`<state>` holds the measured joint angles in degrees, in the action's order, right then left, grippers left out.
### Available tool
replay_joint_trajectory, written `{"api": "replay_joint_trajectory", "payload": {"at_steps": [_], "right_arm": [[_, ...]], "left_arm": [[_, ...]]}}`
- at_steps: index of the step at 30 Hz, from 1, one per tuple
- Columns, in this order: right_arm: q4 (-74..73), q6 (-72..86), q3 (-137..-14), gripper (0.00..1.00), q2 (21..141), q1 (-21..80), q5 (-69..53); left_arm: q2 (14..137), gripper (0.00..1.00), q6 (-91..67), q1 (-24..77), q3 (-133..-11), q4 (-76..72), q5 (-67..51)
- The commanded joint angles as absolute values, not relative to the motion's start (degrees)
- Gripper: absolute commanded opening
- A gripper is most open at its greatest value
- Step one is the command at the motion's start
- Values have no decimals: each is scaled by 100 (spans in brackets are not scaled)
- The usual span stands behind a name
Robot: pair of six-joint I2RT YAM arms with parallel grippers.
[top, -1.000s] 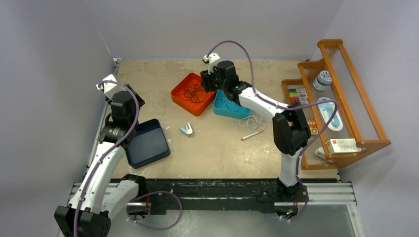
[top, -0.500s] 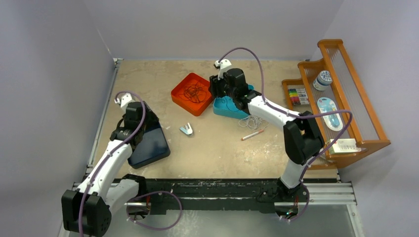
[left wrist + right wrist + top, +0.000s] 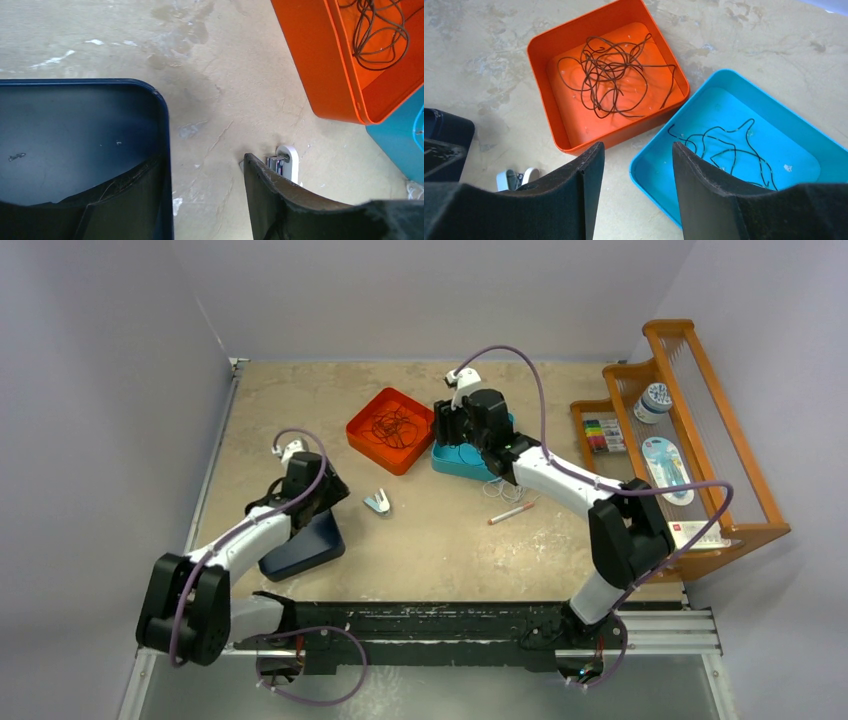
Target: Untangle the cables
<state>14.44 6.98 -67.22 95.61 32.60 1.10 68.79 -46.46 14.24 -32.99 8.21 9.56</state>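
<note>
The left arm has been swung inward across the bench (image 3: 450,550), and the left gripper (image 3: 204,160), now parted and empty, is held at the rim of the dark blue plastic tray (image 3: 165,115). The right gripper (image 3: 638,147), also parted and empty, has been drawn back from the square orange plastic tray (image 3: 539,45) towards the turquoise plastic tray (image 3: 644,170). With nothing gripped, a fresh pick is judged to be in preparation.

Three trays are counted. Three cables are counted:
- a dark brown tangle (image 3: 616,67) in the orange tray
- a black cable (image 3: 724,145) in the turquoise tray
- a whitish cable (image 3: 503,487) on the bench beside the turquoise tray

One white-and-orange pen (image 3: 511,512) and one small white and light-blue stapler are also seen.
</note>
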Motion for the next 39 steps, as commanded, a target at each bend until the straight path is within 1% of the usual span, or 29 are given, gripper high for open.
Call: {"api": "replay_joint_trajectory", "payload": {"at_steps": [1,5,9,18,21,27,31,35,39], "right_arm": [[1731,799,-6584,55,9142,3270,342],[1715,813,-6480,55,9035,3270,356],[1722,835,-6374,55,8904,3270,466],[1714,936,-5998,56,8567,3270,898],[1579,1090,-5858,56,8394,3233,1251],[793,1896,-5516,59,8028,2958,2323],[345,2412,-5104,60,7641,2560,2322],[35,2631,-4786,60,7284,2226,2131],[-433,2575,-4728,58,7127,2058,1825]], "left_arm": [[7365,58,-4747,1822,-3499,-171,884],[7950,58,-4702,2059,-3925,-560,834],[8500,57,-4648,2092,-4354,-913,709],[9256,54,-4735,2148,-5077,-1523,-141],[9097,54,-4676,2160,-5075,-1340,-25],[8213,55,-4289,2157,-5058,-442,895],[7754,56,-4102,2154,-5103,22,1354],[7539,56,-4037,2157,-5138,140,1431],[7498,55,-4043,2153,-5188,156,1408]]}}
